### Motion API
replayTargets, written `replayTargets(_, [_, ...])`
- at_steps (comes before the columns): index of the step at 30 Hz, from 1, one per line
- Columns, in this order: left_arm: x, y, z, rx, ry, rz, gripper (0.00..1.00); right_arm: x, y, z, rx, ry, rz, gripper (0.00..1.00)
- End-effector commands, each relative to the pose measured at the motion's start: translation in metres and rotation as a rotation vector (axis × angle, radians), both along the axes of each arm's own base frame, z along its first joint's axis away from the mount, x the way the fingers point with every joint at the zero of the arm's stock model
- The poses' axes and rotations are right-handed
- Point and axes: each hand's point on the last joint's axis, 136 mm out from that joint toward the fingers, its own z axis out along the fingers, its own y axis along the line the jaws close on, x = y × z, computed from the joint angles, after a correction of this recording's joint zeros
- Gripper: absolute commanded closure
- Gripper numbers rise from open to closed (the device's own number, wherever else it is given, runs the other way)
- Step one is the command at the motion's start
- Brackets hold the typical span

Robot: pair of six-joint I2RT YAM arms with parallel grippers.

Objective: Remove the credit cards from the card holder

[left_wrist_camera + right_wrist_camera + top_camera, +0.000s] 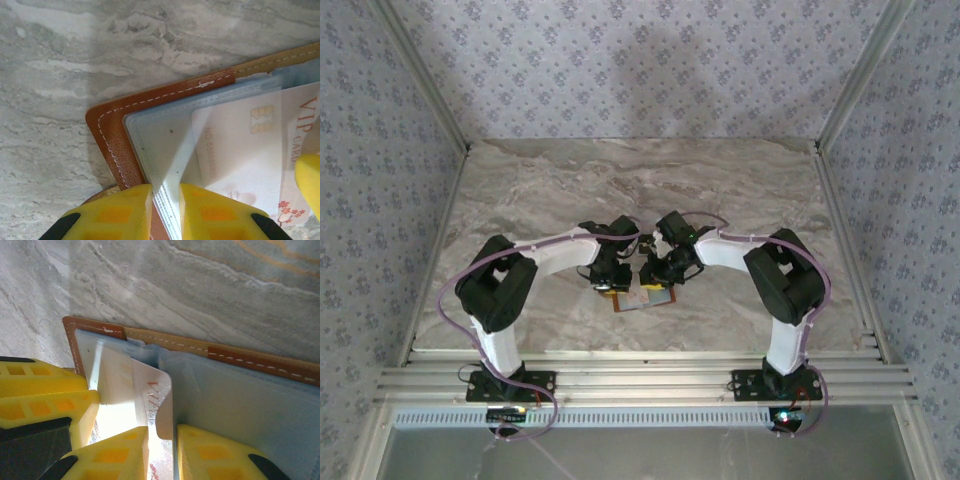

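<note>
Top external: right gripper (656,282) angles inward, part open around card (131,385) in card holder (642,299).

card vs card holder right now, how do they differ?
Look: the card holder is orange-brown stitched leather with a grey-blue lining; the card is pale, with a chip and VIP print.
Pose: the card holder lies open and flat; the card sticks partly out of a pocket.
Grip: the left gripper pinches the card holder's edge; the right gripper is part open around the card.
Shared: both thin, flat, round-cornered.
</note>
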Motion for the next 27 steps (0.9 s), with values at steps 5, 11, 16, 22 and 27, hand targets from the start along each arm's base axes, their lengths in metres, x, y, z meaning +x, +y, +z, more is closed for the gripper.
replayTargets(5, [-0.013,0.017,-0.018,0.105,0.05,-0.025,0.79,-0.009,0.004,-0.007,0.035,0.039,0.031,0.77])
replayTargets(11, [-0.013,0.018,-0.017,0.109,0.05,-0.025,0.79,-0.011,0.002,-0.012,0.026,0.05,0.029,0.81])
replayTargets(16, [-0.013,0.02,-0.016,0.117,0.045,-0.026,0.79,-0.011,-0.002,-0.009,0.016,0.035,0.022,0.87])
replayTargets(22, [-0.012,0.022,-0.015,0.127,0.037,-0.028,0.79,-0.008,-0.012,-0.003,-0.005,0.011,0.009,0.92])
replayTargets(27, [-0.01,0.021,-0.013,0.128,0.031,-0.035,0.79,-0.006,-0.022,0.003,-0.023,-0.003,0.001,0.93])
